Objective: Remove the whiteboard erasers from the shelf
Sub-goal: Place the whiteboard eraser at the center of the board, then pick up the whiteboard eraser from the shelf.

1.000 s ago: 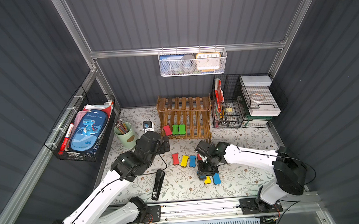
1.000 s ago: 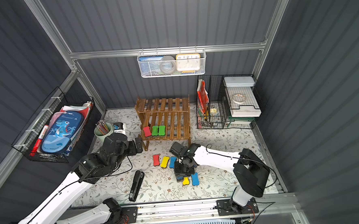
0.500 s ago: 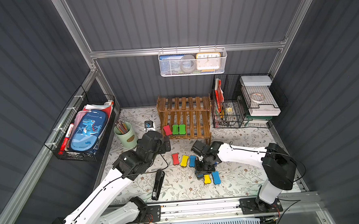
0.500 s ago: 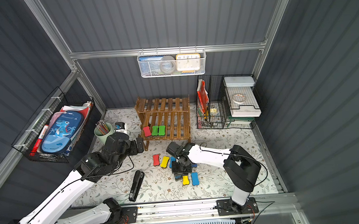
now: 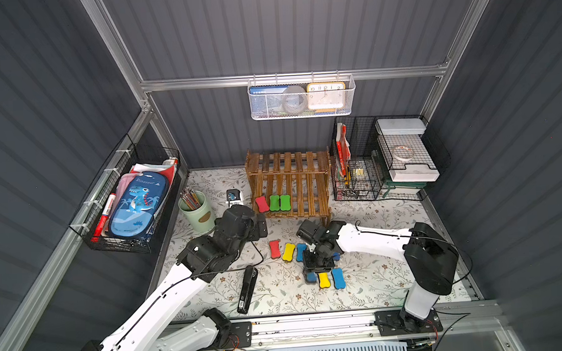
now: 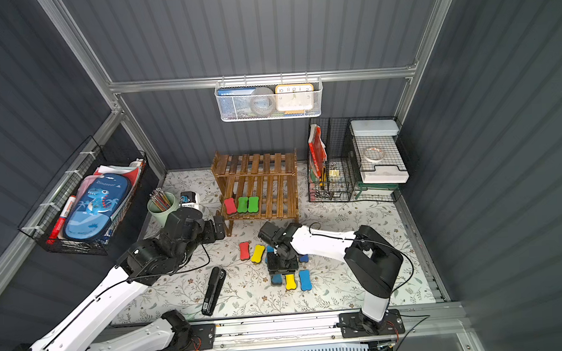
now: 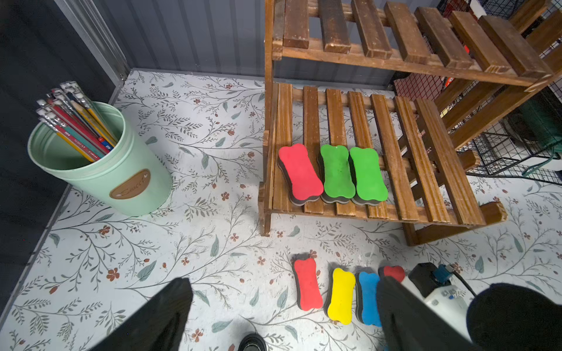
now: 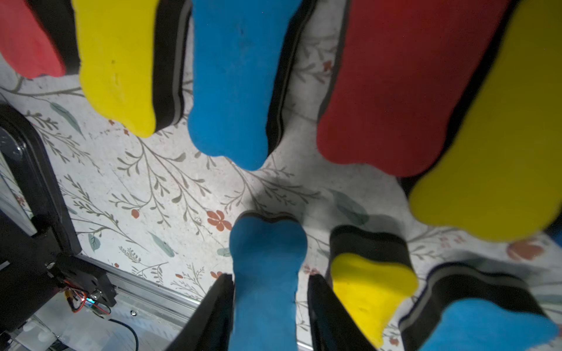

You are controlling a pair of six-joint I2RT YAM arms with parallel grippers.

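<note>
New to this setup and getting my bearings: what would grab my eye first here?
Colour first: one red eraser and two green erasers sit side by side on the lower tier of the wooden shelf, while more erasers lie in rows on the floral mat before it. The right gripper straddles a blue eraser there, a gap showing at one jaw.

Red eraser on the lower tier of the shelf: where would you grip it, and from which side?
Probably from above, pinching the red eraser across its narrow waist. It lies flat on the shelf slats, and the bone shape narrows there, leaving a little room next to the green eraser close alongside; its other long side has no neighbour.
</note>
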